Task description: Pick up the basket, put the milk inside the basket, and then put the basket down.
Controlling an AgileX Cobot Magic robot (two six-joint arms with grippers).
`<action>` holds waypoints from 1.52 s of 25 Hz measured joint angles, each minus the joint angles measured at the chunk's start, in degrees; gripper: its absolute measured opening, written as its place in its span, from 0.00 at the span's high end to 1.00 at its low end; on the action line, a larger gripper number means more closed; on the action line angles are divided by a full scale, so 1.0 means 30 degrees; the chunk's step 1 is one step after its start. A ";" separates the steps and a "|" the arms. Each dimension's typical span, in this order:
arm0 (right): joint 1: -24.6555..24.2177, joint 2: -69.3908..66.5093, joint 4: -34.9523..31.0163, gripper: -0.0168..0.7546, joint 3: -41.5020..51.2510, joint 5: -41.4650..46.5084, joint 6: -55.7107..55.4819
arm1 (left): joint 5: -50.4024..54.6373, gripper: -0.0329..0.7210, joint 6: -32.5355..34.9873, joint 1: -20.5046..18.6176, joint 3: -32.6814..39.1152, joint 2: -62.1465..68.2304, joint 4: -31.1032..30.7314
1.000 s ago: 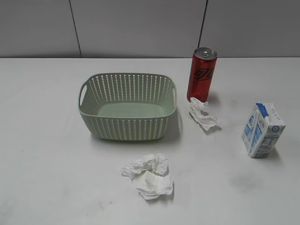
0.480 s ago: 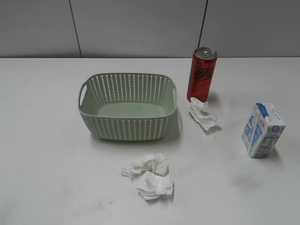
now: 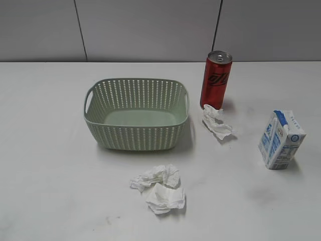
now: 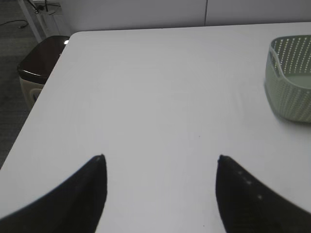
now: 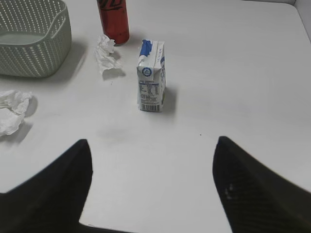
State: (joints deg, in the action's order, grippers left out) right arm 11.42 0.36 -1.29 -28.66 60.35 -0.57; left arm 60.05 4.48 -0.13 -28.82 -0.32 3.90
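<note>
The pale green basket [image 3: 136, 113] stands empty on the white table, left of centre; it also shows in the left wrist view [image 4: 291, 77] and the right wrist view [image 5: 30, 39]. The milk carton [image 3: 280, 139] stands upright at the right, white with blue print; in the right wrist view [image 5: 151, 76] it is ahead of my open, empty right gripper [image 5: 151, 145]. My left gripper [image 4: 160, 158] is open and empty over bare table, well left of the basket. Neither gripper shows in the exterior view.
A tall red soda can [image 3: 215, 80] stands to the right of the basket. One crumpled tissue [image 3: 216, 122] lies in front of the can, two more [image 3: 158, 188] in front of the basket. A dark bin [image 4: 41, 65] stands off the table's left edge.
</note>
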 joint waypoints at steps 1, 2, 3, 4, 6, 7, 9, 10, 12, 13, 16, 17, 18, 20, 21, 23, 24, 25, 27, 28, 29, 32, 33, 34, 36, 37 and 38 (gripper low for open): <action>0.0000 0.0000 0.0000 0.22 0.0000 0.0000 0.0000 | -0.0100 0.25 0.0000 0.0000 -0.0067 0.0000 0.0000; 0.0000 0.0000 0.0000 0.22 0.0000 0.0000 0.0000 | -0.0252 0.25 0.0000 0.0000 -0.0128 0.0000 0.0000; 0.0000 0.0000 0.0000 0.22 0.0000 0.0000 0.0000 | -0.0454 0.25 0.0000 0.0000 -0.0225 0.0000 0.0020; 0.0000 0.0000 0.0000 0.22 0.0000 0.0000 0.0000 | -0.0726 0.25 0.0000 0.0000 -0.0301 0.0045 0.0100; 0.0000 0.0000 0.0000 0.22 0.0000 0.0000 0.0000 | -0.1329 0.25 0.0000 0.0000 -0.0450 0.0450 0.0284; 0.0000 0.0000 0.0000 0.22 0.0000 0.0000 0.0000 | -0.1779 0.25 0.0000 0.0000 -0.0487 0.0833 0.0414; 0.0000 0.0000 0.0000 0.22 0.0000 0.0000 0.0000 | -0.2665 0.25 0.0000 0.0000 -0.0521 0.1851 0.0709; 0.0000 0.0000 0.0000 0.22 0.0000 0.0000 0.0000 | -0.3165 0.25 0.0000 0.0000 -0.0540 0.2566 0.0968; 0.0000 0.0000 0.0000 0.22 0.0000 0.0000 0.0000 | -0.4074 0.25 0.0000 0.0000 -0.0642 0.4130 0.1776; 0.0000 0.0000 0.0000 0.22 0.0000 0.0000 0.0000 | -0.4425 0.25 0.0000 0.0000 -0.0769 0.5056 0.2102; 0.0000 0.0000 0.0000 0.22 0.0000 0.0000 0.0000 | -0.5667 0.25 0.0000 0.0000 -0.1468 0.7775 0.2668; 0.0000 0.0000 0.0000 0.22 0.0000 0.0000 0.0000 | -0.5880 0.25 0.0000 0.0000 -0.1801 0.8705 0.2708; 0.0000 0.0000 0.0000 0.22 0.0000 0.0000 0.0000 | -0.6095 0.25 0.0000 0.0000 -0.2175 0.9649 0.2733; 0.0000 0.0000 0.0000 0.22 0.0000 0.0000 0.0000 | -0.6301 0.25 0.0000 0.0000 -0.2951 1.1373 0.2774; 0.0000 0.0000 0.0000 0.22 0.0000 0.0000 0.0000 | -0.6321 0.25 0.0000 0.0000 -0.3412 1.2304 0.2774; 0.0000 0.0000 0.0000 0.22 0.0000 0.0000 0.0000 | -0.6339 0.25 0.0000 0.0000 -0.4337 1.3973 0.2774; 0.0000 0.0000 0.0000 0.22 0.0000 0.0000 0.0000 | -0.6339 0.25 0.0000 0.0000 -0.4870 1.4828 0.2774; 0.0000 0.0000 0.0000 0.22 0.0000 0.0000 0.0000 | -0.6339 0.25 0.0000 0.0000 -0.5411 1.5663 0.2774; 0.0000 0.0000 0.0000 0.22 0.0000 0.0000 0.0000 | -0.6339 0.25 0.0000 0.0000 -0.6416 1.7133 0.2882; 0.0000 0.0000 0.0000 0.22 0.0000 0.0000 -0.0018 | -0.6241 0.25 0.0000 0.0000 -0.6937 1.7908 0.2987; 0.0000 0.0000 0.0000 0.22 0.0000 0.0000 -0.0016 | -0.6175 0.25 0.0000 0.0000 -0.7523 1.8666 0.3119; 0.0000 0.0000 0.0000 0.22 0.0000 0.0000 -0.0023 | -0.5640 0.25 0.0000 0.0253 -0.8739 2.0710 0.3259; 0.0000 0.0000 0.0000 0.22 0.0000 0.0000 -0.0038 | -0.5300 0.25 0.0000 0.0456 -0.9166 2.1324 0.3259; 0.0000 0.0000 0.0000 0.22 0.0000 0.0000 -0.0064 | -0.4918 0.25 0.0000 0.0698 -0.9519 2.2051 0.3279; 0.0000 0.0000 0.0000 0.22 0.0000 0.0000 -0.0094 | -0.4189 0.25 0.0000 0.1227 -1.0288 2.3459 0.3296; 0.0000 0.0000 0.0003 0.22 0.0000 0.0000 -0.0119 | -0.3898 0.25 0.0000 0.1560 -1.0652 2.4018 0.3299; 0.0000 0.0000 0.0003 0.22 0.0000 0.0000 -0.0144 | -0.3687 0.25 0.0000 0.1917 -1.0944 2.4637 0.3317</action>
State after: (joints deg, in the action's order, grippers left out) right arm 11.42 0.36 -1.28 -28.66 60.35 -1.01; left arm 48.99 4.48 5.62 -61.66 73.58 13.85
